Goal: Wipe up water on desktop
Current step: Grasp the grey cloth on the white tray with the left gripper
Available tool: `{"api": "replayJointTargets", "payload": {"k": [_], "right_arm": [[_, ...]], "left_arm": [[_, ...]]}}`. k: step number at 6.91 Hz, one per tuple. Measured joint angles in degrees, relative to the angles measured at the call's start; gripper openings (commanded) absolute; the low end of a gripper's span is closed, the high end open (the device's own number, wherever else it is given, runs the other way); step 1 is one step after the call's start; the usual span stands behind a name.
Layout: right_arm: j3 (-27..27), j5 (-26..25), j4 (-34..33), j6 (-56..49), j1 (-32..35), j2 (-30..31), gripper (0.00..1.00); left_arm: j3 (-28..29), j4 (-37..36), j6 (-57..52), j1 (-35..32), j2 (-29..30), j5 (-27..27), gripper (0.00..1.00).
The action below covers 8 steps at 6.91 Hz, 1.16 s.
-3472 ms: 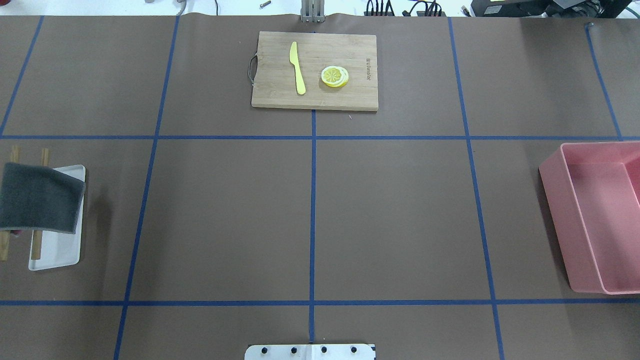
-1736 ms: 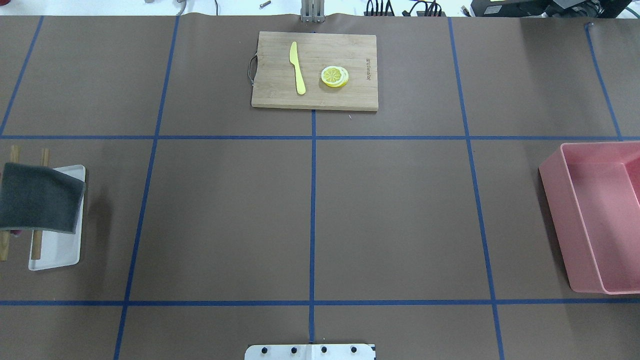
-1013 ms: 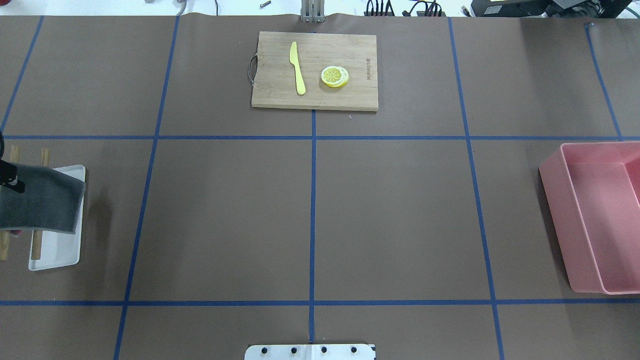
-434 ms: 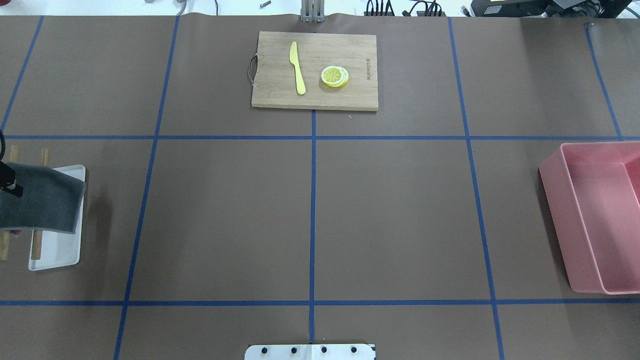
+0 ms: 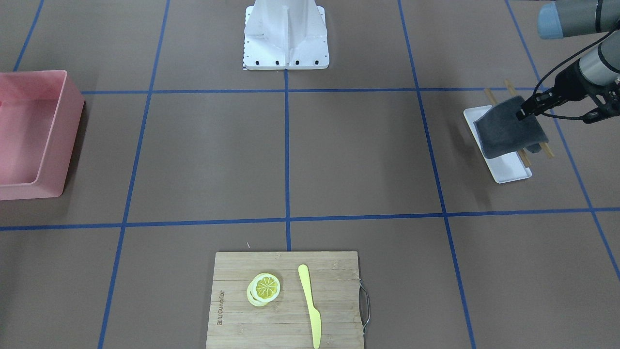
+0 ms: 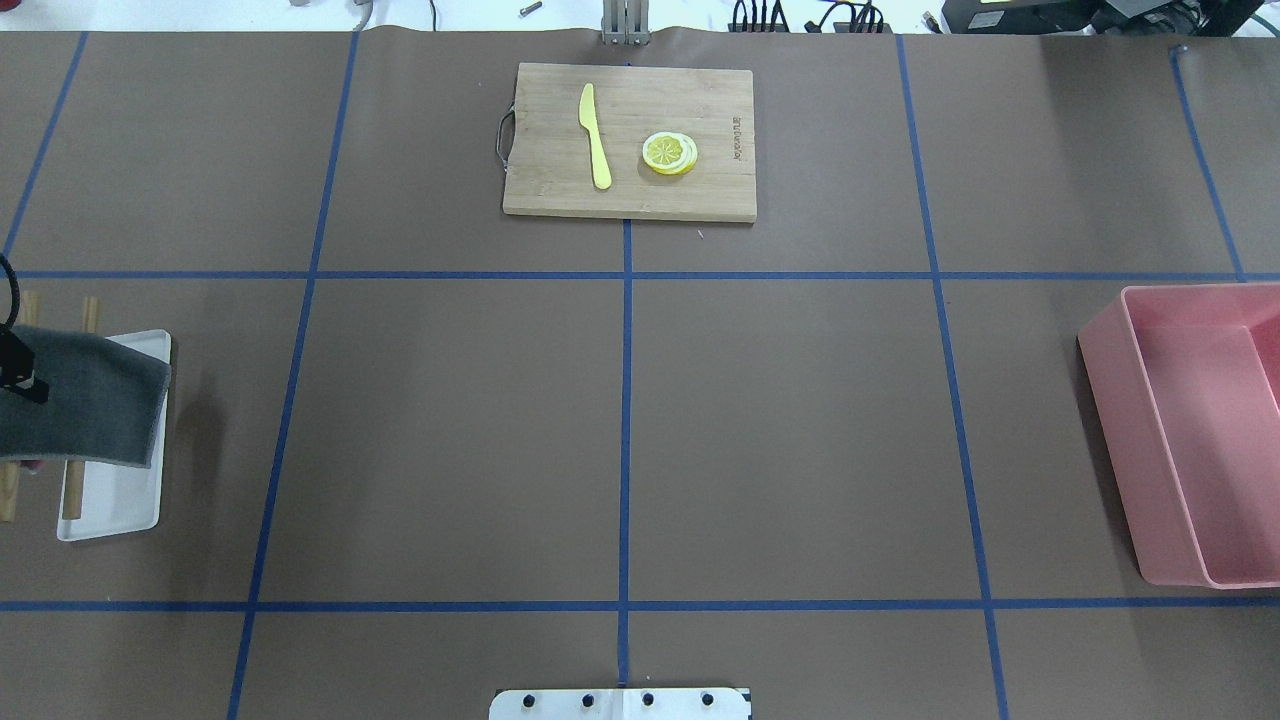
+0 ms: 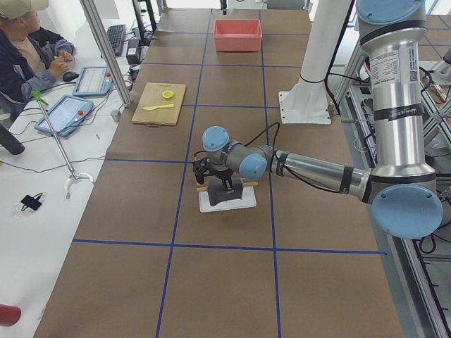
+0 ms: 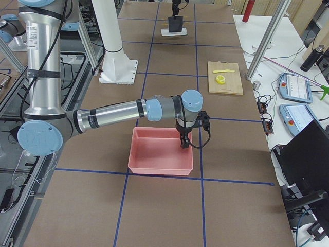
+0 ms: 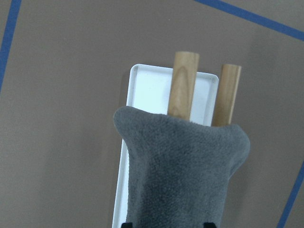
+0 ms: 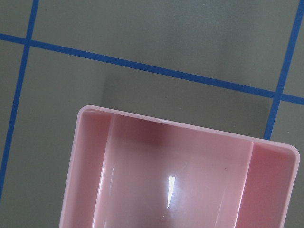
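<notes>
Grey cloth [image 5: 506, 133], 1 only, hangs over 2 wooden rods [image 9: 184, 85] above 1 white tray [image 5: 508, 169], at the brown table's [image 6: 450, 440] left end. Your left claw [image 5: 522, 114] looks spread, cloth between its tips. Bite well in from the hem, then lift clear of the rods. No water shows. Right claw [image 8: 184, 145] hangs over 1 pink bin [image 8: 154, 154]; it is empty, but how wide its grip is I cannot tell. Also 1 board [image 6: 560, 190], 1 knife [image 6: 595, 135], 1 lemon stack [image 6: 669, 153].
</notes>
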State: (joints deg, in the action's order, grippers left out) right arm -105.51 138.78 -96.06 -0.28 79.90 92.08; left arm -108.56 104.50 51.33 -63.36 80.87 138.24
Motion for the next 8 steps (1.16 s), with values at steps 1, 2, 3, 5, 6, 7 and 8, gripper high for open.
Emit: {"api": "replayJointTargets", "payload": {"k": [1, 2, 3, 5, 6, 7, 8], "right_arm": [[0.08, 0.00, 0.00, 0.01, 0.00, -0.03, 1.00], [0.10, 0.00, 0.00, 0.01, 0.00, -0.05, 1.00], [0.12, 0.00, 0.00, 0.01, 0.00, -0.05, 1.00], [0.13, 0.00, 0.00, 0.01, 0.00, -0.10, 1.00], [0.21, 0.02, 0.00, 0.01, 0.00, -0.10, 1.00], [0.28, 0.06, 0.00, 0.01, 0.00, -0.12, 1.00], [0.32, 0.06, 0.00, 0.01, 0.00, -0.14, 1.00]], "left_arm": [[-0.04, -0.04, 0.00, 0.23, 0.00, 0.01, 0.30], [-0.06, -0.11, -0.01, 0.36, -0.04, 0.01, 0.20], [-0.11, -0.16, -0.01, 0.38, -0.10, 0.03, 0.15], [-0.28, -0.25, -0.06, 0.37, -0.35, 0.05, 0.02], [-0.51, -0.26, -0.08, 0.29, -0.44, 0.12, 0.00], [-0.81, -0.24, -0.09, 0.13, -0.53, 0.61, 0.04], [-0.93, -0.20, -0.07, 0.00, -0.58, 1.30, 0.32]]}}
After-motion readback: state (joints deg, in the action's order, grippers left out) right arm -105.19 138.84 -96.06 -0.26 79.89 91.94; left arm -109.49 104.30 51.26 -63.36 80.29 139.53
